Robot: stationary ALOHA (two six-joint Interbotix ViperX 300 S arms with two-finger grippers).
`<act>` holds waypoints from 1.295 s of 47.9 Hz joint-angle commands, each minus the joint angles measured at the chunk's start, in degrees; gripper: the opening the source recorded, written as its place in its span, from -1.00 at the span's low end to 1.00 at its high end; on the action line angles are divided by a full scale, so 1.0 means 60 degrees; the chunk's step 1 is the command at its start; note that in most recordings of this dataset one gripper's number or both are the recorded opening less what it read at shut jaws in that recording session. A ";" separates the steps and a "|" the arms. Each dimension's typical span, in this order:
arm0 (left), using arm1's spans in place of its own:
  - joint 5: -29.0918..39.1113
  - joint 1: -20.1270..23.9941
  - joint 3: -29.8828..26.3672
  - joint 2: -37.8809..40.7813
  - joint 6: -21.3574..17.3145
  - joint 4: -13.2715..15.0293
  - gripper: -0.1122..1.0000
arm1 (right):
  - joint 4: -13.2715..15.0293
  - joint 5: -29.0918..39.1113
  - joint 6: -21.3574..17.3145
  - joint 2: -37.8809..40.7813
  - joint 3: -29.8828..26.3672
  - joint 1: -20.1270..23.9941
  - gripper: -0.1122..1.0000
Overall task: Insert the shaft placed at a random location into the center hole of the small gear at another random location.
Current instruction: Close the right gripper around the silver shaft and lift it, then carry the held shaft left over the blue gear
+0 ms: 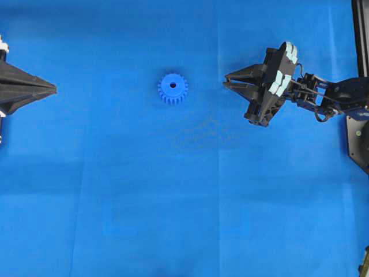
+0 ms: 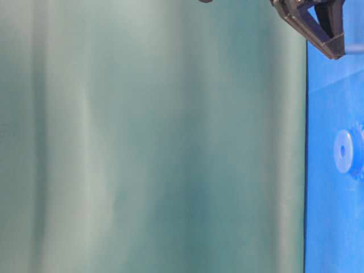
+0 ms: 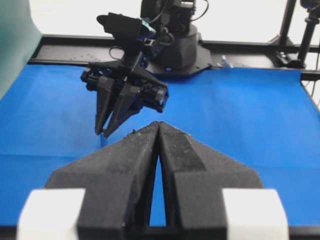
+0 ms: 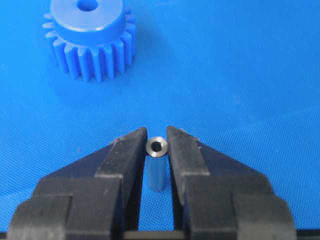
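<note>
The small blue gear lies flat on the blue mat, its dark center hole facing up. It also shows in the right wrist view with its hole, and in the table-level view. My right gripper is shut on the silver shaft, held upright between the fingertips. In the overhead view the right gripper is to the right of the gear, apart from it. My left gripper is shut and empty at the far left, and shows in its own wrist view.
A green backdrop fills most of the table-level view. The right arm's black base and frame stand at the right edge. The right arm also shows in the left wrist view.
</note>
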State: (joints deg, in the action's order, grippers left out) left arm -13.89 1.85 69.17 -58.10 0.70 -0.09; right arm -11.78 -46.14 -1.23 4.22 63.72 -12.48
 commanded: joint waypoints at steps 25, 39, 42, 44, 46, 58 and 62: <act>-0.0044 0.0059 -0.0088 0.0044 0.0015 0.0000 -0.80 | 0.0044 0.1626 0.0132 -0.2065 -0.0337 0.0000 -0.74; -0.0044 0.0059 -0.0088 0.0029 0.0015 -0.0015 -0.80 | 0.0044 0.2505 0.0278 -0.2666 -0.0542 0.0000 -0.74; -0.0044 0.0059 -0.0088 0.0029 0.0015 -0.0015 -0.80 | 0.0044 0.2520 0.0278 -0.2666 -0.0542 0.0000 -0.74; -0.0015 0.0059 -0.0088 0.0029 0.0015 0.0000 -0.80 | 0.0044 0.2505 0.0278 -0.2666 -0.0542 0.0000 -0.74; -0.0044 0.0059 -0.0088 0.0029 0.0015 -0.0015 -0.80 | 0.0044 0.2505 0.0278 -0.2666 -0.0571 0.0000 -0.74; 0.0000 0.0059 -0.0088 0.0044 0.0015 -0.0015 -0.80 | 0.0044 0.2563 0.0278 -0.2095 -0.1274 0.0000 -0.74; 0.0000 0.0059 -0.0088 0.0029 0.0015 0.0000 -0.80 | 0.0044 0.2666 0.0278 -0.1743 -0.1699 0.0029 -0.74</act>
State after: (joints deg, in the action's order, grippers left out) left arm -13.71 2.02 69.17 -58.10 0.70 -0.09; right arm -11.60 -30.32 0.35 -7.21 56.60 -12.48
